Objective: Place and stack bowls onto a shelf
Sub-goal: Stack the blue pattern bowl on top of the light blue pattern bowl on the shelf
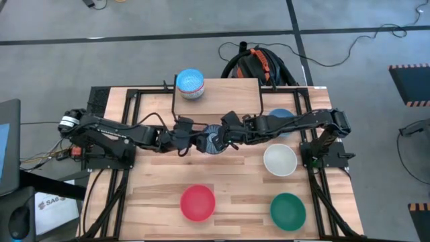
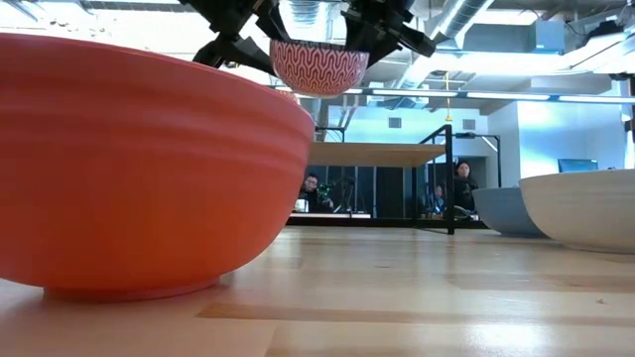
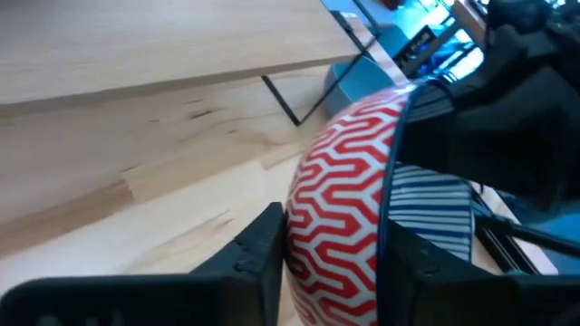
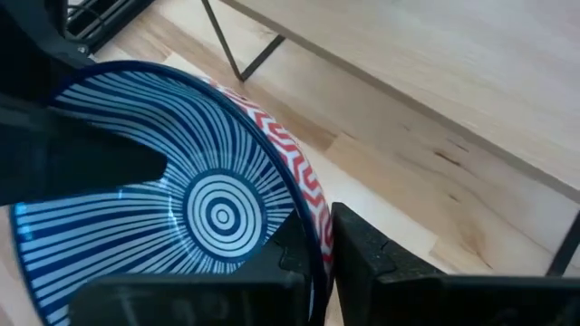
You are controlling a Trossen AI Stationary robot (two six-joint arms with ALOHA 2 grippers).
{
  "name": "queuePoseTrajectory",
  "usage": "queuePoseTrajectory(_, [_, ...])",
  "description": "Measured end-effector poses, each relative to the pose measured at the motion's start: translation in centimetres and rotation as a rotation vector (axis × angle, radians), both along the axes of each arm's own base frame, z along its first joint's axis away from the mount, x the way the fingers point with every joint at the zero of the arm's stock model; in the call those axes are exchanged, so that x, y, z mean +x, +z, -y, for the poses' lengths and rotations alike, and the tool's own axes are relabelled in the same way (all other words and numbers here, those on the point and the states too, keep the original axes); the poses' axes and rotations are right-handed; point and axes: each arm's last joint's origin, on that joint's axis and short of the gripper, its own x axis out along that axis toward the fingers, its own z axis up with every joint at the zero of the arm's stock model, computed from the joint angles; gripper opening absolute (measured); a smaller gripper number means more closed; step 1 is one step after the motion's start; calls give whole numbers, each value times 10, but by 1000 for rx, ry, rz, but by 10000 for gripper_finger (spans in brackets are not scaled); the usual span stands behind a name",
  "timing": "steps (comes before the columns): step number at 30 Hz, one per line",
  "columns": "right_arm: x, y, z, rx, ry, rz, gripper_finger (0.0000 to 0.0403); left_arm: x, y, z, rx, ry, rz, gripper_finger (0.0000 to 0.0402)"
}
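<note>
A patterned bowl [image 1: 213,139], blue-and-white striped inside and red-and-white zigzag outside, hangs in the air over the table's middle, just in front of the shelf [image 1: 228,101]. In the low view the patterned bowl [image 2: 319,64] is high above the tabletop. My left gripper [image 1: 195,138] is closing on its left rim and my right gripper [image 1: 232,137] is shut on its right rim. A stack of bowls [image 1: 190,84], the top one light blue, stands on the shelf's far left corner. My left gripper [image 3: 331,244] is closing on the bowl's left wall at the rim [image 3: 385,195], one finger outside [image 3: 263,254] on the zigzag side and one inside [image 3: 426,272]. It comes slanting down from the table's left. The bowl is lifted clear, mouth up. My right gripper [image 4: 322,240] pinches the bowl's right wall at the rim [image 4: 304,195], one finger inside [image 4: 292,258] on the striped side and one outside [image 4: 372,258]. It comes slanting down from the table's right. The bowl is clear of the table.
A red bowl [image 1: 198,203], a green bowl [image 1: 287,210] and a white bowl [image 1: 279,160] stand on the near half of the table. A blue bowl [image 1: 282,119] sits under my right arm. People sit in the room beyond [image 2: 313,190].
</note>
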Motion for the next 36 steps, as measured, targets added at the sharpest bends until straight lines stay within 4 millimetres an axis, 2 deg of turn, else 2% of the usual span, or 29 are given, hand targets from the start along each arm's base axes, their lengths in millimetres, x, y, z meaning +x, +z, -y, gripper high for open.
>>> queuePoseTrajectory(11, [-1, 0, -1, 5, 9, -9, 54, 2, 1, -4, -12, 11, 25, 77])
queuePoseTrajectory(20, [-2, 4, -3, 9, 55, -11, 117, 1, -2, -4, -9, -9, -2, 40])
queuePoseTrajectory(23, [-1, 5, -2, 22, 44, 8, 125, 1, -4, -4, -8, 4, -12, 18])
queuePoseTrajectory(28, [-1, 4, -4, 69, 82, 1, 136, 0, -4, -4, -34, -3, -14, 17])
queuePoseTrajectory(36, [-6, 36, 5, 11, 200, -58, 194, 0, 1, -3, -52, -15, 17, 6])
